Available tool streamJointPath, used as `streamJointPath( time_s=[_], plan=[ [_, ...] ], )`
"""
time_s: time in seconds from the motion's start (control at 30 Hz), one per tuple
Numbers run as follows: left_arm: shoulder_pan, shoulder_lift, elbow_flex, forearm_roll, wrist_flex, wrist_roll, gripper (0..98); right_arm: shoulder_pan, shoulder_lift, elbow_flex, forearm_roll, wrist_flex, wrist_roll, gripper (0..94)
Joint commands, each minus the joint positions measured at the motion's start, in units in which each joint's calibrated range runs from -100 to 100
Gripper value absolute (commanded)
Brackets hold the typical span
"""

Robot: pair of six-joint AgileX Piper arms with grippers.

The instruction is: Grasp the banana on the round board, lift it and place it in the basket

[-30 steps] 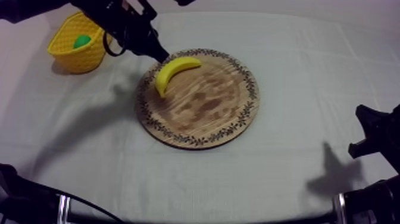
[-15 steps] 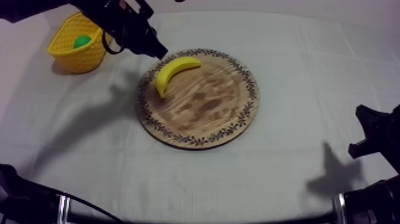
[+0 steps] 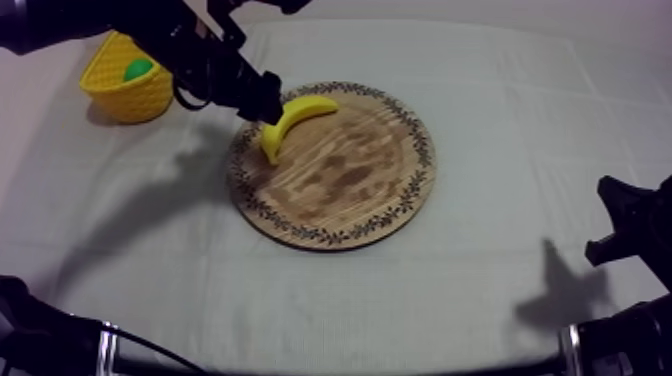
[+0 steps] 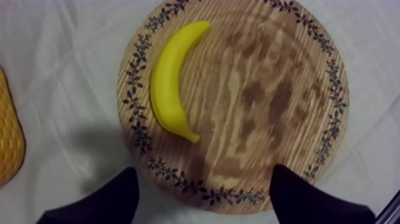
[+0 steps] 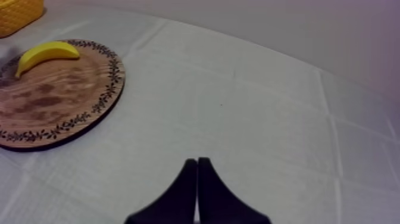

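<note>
The yellow banana [image 3: 290,120] lies curved on the upper left part of the round wooden board [image 3: 350,180]. My left gripper [image 3: 263,106] hovers over the board's rim, right beside the banana's near end. In the left wrist view its two black fingers stand wide apart, so the left gripper [image 4: 202,196] is open, with the banana [image 4: 169,83] on the board [image 4: 256,89] beyond the fingertips and untouched. The yellow basket [image 3: 125,92] stands at the far left. My right gripper [image 5: 197,164] is shut on nothing, a narrow wedge over bare cloth.
A green fruit [image 3: 137,68] sits inside the basket. The basket's edge [image 4: 9,137] is just left of the board in the left wrist view. My right arm [image 3: 630,230] rests low at the right edge, far from the board [image 5: 53,101].
My left gripper has gone from shut to wide open and has dropped a little closer to the banana. The banana and the right arm have not moved.
</note>
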Motion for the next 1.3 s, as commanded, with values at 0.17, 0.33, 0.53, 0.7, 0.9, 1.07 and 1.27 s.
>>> streamJointPath(
  time_s=[0.17,0.33,0.53,0.7,0.9,1.07,1.27],
  plan=[
    [-0.3,3.0,3.0,-0.06,-4.3,0.3,80.9,0.0,0.0,0.0,0.0,0.0,0.0,0.3],
    [-0.3,7.4,4.0,-0.34,-7.1,0.3,79.0,0.0,0.0,0.0,0.0,0.0,0.0,0.3],
    [-0.5,12.9,1.7,-0.58,-8.0,0.3,76.9,0.0,0.0,0.0,0.0,0.0,0.0,0.3],
    [-0.6,16.9,-1.8,-0.6,-8.3,0.4,73.1,0.0,0.0,0.0,0.0,0.0,0.0,0.3],
    [-1.1,20.7,-6.8,-0.65,-8.4,0.2,68.6,0.0,0.0,0.0,0.0,0.0,0.0,0.3],
    [-1.7,23.8,-10.9,-0.64,-7.8,-0.2,65.0,0.0,0.0,0.0,0.0,0.0,0.0,0.3],
    [-2.1,27.5,-15.5,-0.62,-6.6,-0.8,62.9,0.0,0.0,0.0,0.0,0.0,0.0,0.3]
  ],
)
